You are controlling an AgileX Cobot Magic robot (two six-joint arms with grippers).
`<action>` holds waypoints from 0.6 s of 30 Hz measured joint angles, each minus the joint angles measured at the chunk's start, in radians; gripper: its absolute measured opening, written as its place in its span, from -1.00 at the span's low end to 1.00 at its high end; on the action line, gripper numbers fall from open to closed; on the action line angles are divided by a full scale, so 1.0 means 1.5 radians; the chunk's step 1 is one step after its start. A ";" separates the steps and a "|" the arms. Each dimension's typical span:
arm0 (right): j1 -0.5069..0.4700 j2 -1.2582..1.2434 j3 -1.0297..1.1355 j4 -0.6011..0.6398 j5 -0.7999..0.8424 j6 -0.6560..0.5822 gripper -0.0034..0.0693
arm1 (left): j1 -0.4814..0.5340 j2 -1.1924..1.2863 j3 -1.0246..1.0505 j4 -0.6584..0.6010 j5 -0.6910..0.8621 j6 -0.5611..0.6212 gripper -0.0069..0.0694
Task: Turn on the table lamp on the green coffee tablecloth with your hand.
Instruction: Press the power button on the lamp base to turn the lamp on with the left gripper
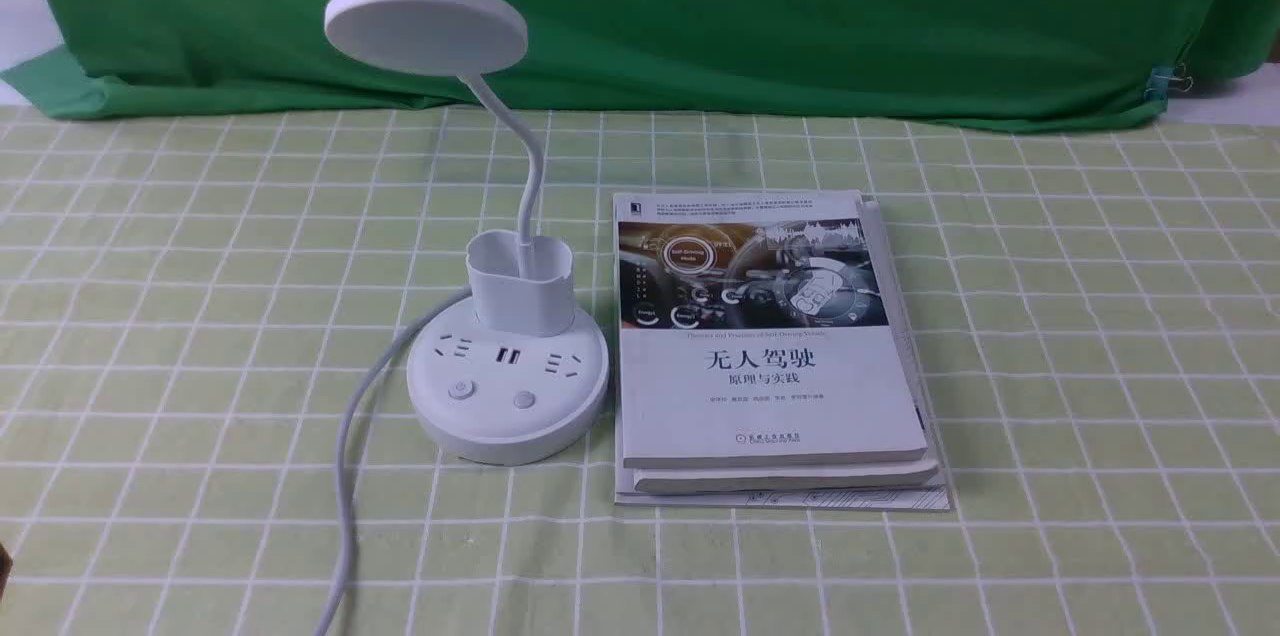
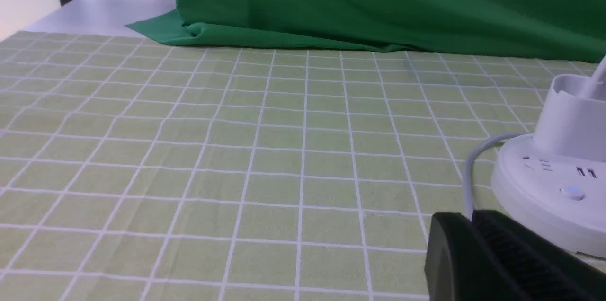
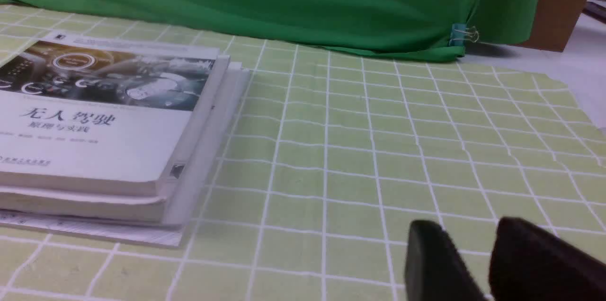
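lamp: table lamp [image 1: 507, 386] on green coffee tablecloth [image 1: 1050, 316]
blocker: book stack [image 1: 770, 356] just right of lamp
room: cloth left of lamp, cord [image 1: 350, 436] crossing
left gripper [image 2: 466, 219]: fingers together, near lamp base
right gripper [image 3: 478, 230]: right of book stack, gap unclear

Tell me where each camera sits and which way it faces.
Front: between the arms, facing forward at the table lamp and books on the green coffee tablecloth; no arm shows.
Left wrist: low, left of the lamp, facing the backdrop; left hand shows.
Right wrist: low, right of the books; right hand shows.
Shared: lamp, front and left wrist.
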 joint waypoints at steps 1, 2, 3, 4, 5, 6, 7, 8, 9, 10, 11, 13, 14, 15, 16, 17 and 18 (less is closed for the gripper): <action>0.000 0.000 0.000 0.000 0.000 0.000 -0.24 | 0.000 0.000 0.000 0.002 0.000 0.001 -0.77; 0.000 0.000 0.000 0.000 0.000 0.000 -0.24 | 0.000 0.000 0.000 0.003 0.000 0.001 -0.77; 0.000 0.000 0.000 0.000 0.000 0.000 -0.24 | 0.000 0.000 0.000 0.003 0.000 0.001 -0.77; 0.000 0.000 0.000 0.000 0.000 0.000 -0.24 | 0.000 0.000 0.000 0.003 0.000 0.001 -0.77; 0.000 0.000 0.000 0.000 0.000 0.000 -0.24 | 0.000 0.000 0.000 0.003 0.000 0.001 -0.77; 0.000 0.000 0.000 0.000 0.000 0.000 -0.24 | 0.000 0.000 0.000 0.003 0.000 0.001 -0.77; 0.000 0.000 0.000 0.000 0.000 0.000 -0.24 | 0.000 0.000 0.000 0.003 0.000 0.001 -0.77; 0.000 0.000 0.000 0.000 0.000 0.000 -0.24 | 0.000 0.000 0.000 0.003 0.000 0.001 -0.77; 0.000 0.000 0.000 0.000 0.000 0.000 -0.24 | 0.000 0.000 0.000 0.003 0.000 0.001 -0.77; 0.000 0.000 0.000 0.000 0.000 0.000 -0.24 | 0.000 0.000 0.000 0.003 0.000 0.001 -0.77; 0.000 0.000 0.000 0.000 0.000 0.000 -0.24 | 0.000 0.000 0.000 0.003 0.000 0.001 -0.77; 0.000 0.000 0.000 0.000 0.000 0.000 -0.24 | 0.000 0.000 0.000 -0.008 0.000 0.003 -0.77; 0.000 0.000 0.000 0.000 0.000 0.000 -0.24 | 0.000 0.000 0.000 -0.019 0.000 0.003 -0.77; 0.000 0.000 0.000 0.000 0.000 0.000 -0.24 | 0.000 0.000 0.000 -0.028 0.000 0.003 -0.77; 0.000 0.000 0.000 0.000 0.000 0.000 -0.24 | 0.000 0.000 0.000 -0.034 0.000 0.003 -0.77; 0.000 0.000 0.000 0.000 0.000 0.000 -0.24 | 0.000 0.000 0.000 -0.038 0.000 0.003 -0.77; 0.000 0.000 0.000 0.000 0.000 0.000 -0.24 | 0.000 0.000 0.000 -0.040 0.000 0.003 -0.77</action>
